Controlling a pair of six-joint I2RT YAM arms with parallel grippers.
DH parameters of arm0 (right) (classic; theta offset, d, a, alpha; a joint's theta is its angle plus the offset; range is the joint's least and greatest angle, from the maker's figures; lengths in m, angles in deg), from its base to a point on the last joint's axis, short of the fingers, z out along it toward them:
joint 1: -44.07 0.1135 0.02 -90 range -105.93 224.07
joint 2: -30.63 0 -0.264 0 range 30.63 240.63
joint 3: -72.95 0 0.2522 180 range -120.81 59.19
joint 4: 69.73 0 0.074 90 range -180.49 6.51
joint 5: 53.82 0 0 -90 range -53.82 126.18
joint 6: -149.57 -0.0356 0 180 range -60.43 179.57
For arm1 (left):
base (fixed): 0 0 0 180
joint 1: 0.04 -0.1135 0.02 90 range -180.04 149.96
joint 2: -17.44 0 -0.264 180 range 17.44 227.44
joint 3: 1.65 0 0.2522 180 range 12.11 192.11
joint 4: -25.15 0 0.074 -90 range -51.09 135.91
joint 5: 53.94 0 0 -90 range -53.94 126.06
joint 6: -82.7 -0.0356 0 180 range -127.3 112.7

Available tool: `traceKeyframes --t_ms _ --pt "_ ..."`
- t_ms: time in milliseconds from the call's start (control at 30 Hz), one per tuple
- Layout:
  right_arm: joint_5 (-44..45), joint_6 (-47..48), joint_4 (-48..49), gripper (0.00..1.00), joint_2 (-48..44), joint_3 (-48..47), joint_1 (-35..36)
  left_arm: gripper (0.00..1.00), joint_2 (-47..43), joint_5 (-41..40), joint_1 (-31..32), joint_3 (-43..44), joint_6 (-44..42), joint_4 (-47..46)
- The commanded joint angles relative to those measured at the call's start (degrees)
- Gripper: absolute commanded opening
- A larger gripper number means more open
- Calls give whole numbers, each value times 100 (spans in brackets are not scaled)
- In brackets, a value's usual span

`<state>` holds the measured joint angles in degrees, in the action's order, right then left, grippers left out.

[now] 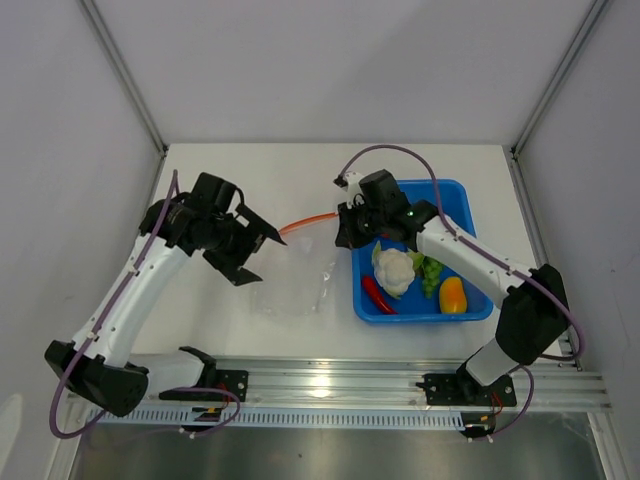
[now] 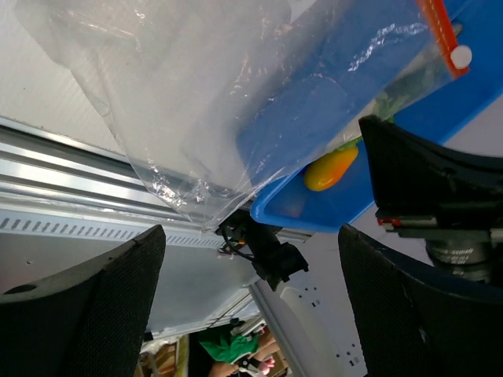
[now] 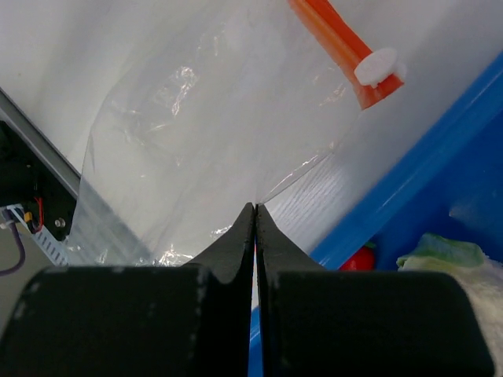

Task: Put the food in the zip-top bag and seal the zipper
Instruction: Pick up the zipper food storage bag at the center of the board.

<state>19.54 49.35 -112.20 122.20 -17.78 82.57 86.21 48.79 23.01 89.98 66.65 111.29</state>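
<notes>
Fixed surroundings of the work cell, located from the blue rectangular plastic tray (image 1: 458,203).
The tray lies flat on a smooth white tabletop (image 1: 250,175), which shows bare to the tray's left and behind it. A ribbed aluminium rail (image 1: 330,385) runs along the table edge in front of the tray, near it but not touching. Plain pale grey wall panels (image 1: 60,150) stand to the left, to the right and behind the tray, and slanting aluminium corner posts (image 1: 125,70) join them.

Table (image 1: 280,180) beyond bag (image 1: 300,285) left bare; tray (image 1: 440,183) near half filled by food (image 1: 397,272); its left corner blocked by right gripper (image 1: 346,238); bag's left side overhung by left gripper (image 1: 254,252).
</notes>
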Motion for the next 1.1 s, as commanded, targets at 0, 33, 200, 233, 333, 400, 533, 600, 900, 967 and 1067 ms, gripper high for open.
traceKeyframes --t_ms 0,33,200,233,333,400,533,600,900,967,1067 --pt "118 239 427 0 -517 286 114 91 145 229 -99 255 575 365" --pt "118 309 532 0 -683 366 149 91 215 395 -116 229 637 339" --pt "179 494 726 0 -1071 604 447 91 785 591 -160 667 779 634" --pt "162 521 735 0 -1097 561 465 91 926 538 -160 1130 752 768" --pt "109 644 674 0 -1168 394 492 92 1471 546 -213 1746 673 1163" --pt "13 766 612 0 -1168 297 492 93 1823 712 -222 2012 568 1226" --pt "-102 925 489 0 -1194 86 500 94 2237 678 -222 2435 489 1481" --pt "-163 986 437 0 -1211 -2 500 93 2324 643 -231 2488 480 1507" --pt "-366 1162 357 0 -1273 -90 553 93 2685 722 -310 2330 453 1526" --pt "-375 1180 349 0 -1282 -73 571 93 2685 731 -379 2225 497 1490" --pt "-348 1189 340 0 -1291 -46 597 92 2711 678 -432 2215 462 1428"
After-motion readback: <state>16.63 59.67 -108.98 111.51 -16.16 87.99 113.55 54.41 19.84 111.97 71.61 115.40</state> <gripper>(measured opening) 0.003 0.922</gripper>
